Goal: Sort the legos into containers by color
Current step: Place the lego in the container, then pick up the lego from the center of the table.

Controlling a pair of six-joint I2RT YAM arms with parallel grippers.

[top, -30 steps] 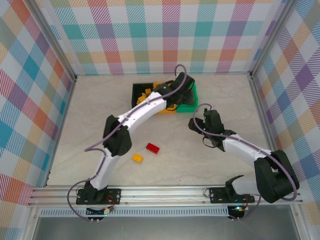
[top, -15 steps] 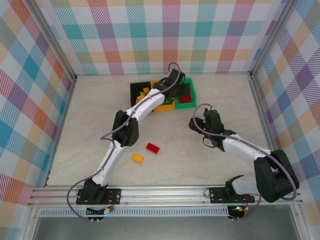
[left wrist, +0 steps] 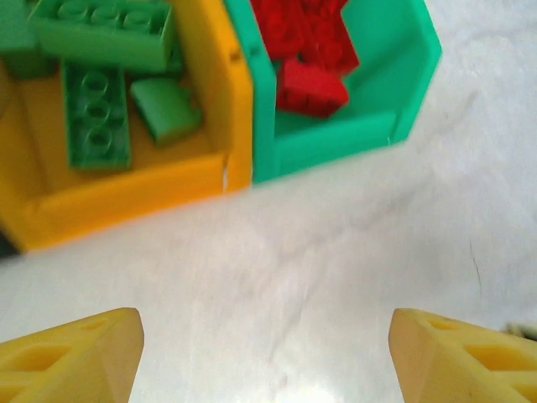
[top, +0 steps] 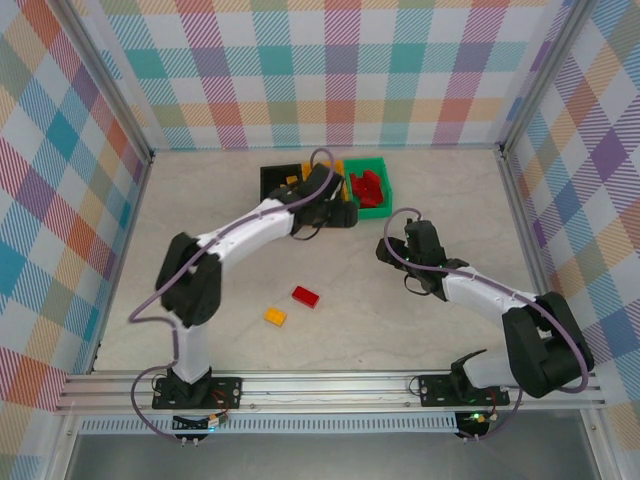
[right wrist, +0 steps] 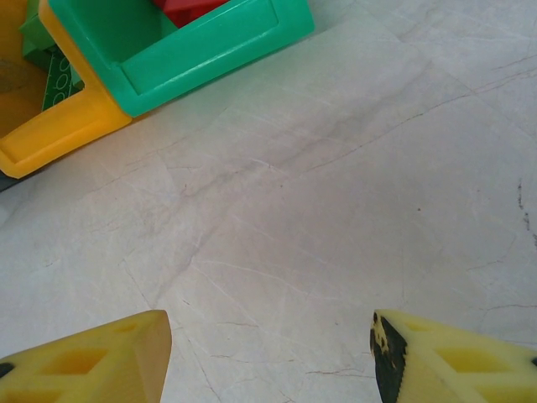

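Three containers stand in a row at the back. The black bin (top: 270, 178) holds yellow-orange legos (top: 288, 183). The orange-yellow bin (left wrist: 126, 189) holds green legos (left wrist: 99, 117), and the green bin (left wrist: 336, 138) holds red legos (left wrist: 310, 84). My left gripper (left wrist: 264, 361) hangs open and empty over bare table just in front of the orange-yellow and green bins. My right gripper (right wrist: 268, 361) is also open and empty, right of centre (top: 392, 250), facing the green bin (right wrist: 185, 46). A red lego (top: 306, 296) and an orange lego (top: 275, 316) lie loose on the table.
The left arm (top: 240, 235) stretches diagonally from its base to the bins, passing above and left of the two loose legos. Metal rails and plaid walls (top: 330, 60) close in the marble table (top: 440, 180) on three sides.
My left gripper was shut over the green bin; it has opened and drawn back to the left, in front of the bins. The right arm has stayed put.
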